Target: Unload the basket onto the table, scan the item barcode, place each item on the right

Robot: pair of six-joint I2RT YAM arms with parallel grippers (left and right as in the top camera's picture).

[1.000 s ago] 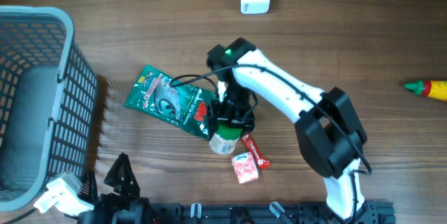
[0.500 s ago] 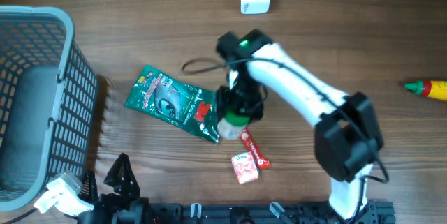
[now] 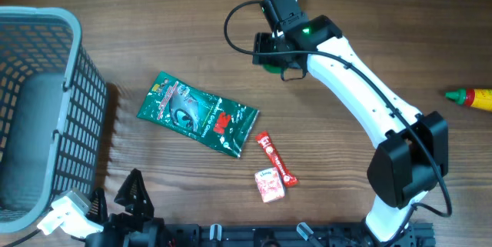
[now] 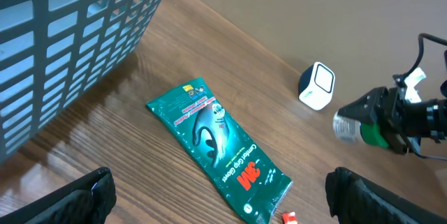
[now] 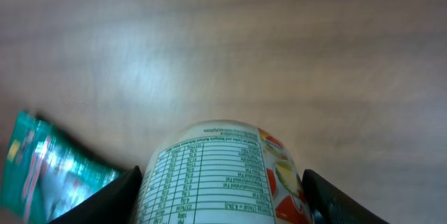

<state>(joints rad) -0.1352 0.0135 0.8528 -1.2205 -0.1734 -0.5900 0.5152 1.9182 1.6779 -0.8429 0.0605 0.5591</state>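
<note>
You are looking at a wooden table (image 3: 154,31) with a grey mesh basket (image 3: 46,24) sitting at its left edge. The white right arm (image 3: 361,93) is reaching across to the far side. A green packet (image 3: 196,113) is lying flat near the middle, well apart from the arm.

The right gripper (image 3: 270,56) is clamping the bottle (image 4: 355,128) between its fingers and holding it off the table, just beside the white scanner (image 4: 317,86). In the left wrist view, the bottle's long axis is running roughly level. Its pale end is pointing toward the scanner and its green end is sitting back in the gripper. In the right wrist view, the label's nutrition table is facing the camera. You cannot tell from these views where the barcode is facing.

The left gripper (image 4: 220,182) is hanging spread wide at the near edge, gripping nothing.

A red stick (image 3: 275,158) and a small pink pouch (image 3: 269,184) are lying near each other, just right of the packet.
</note>
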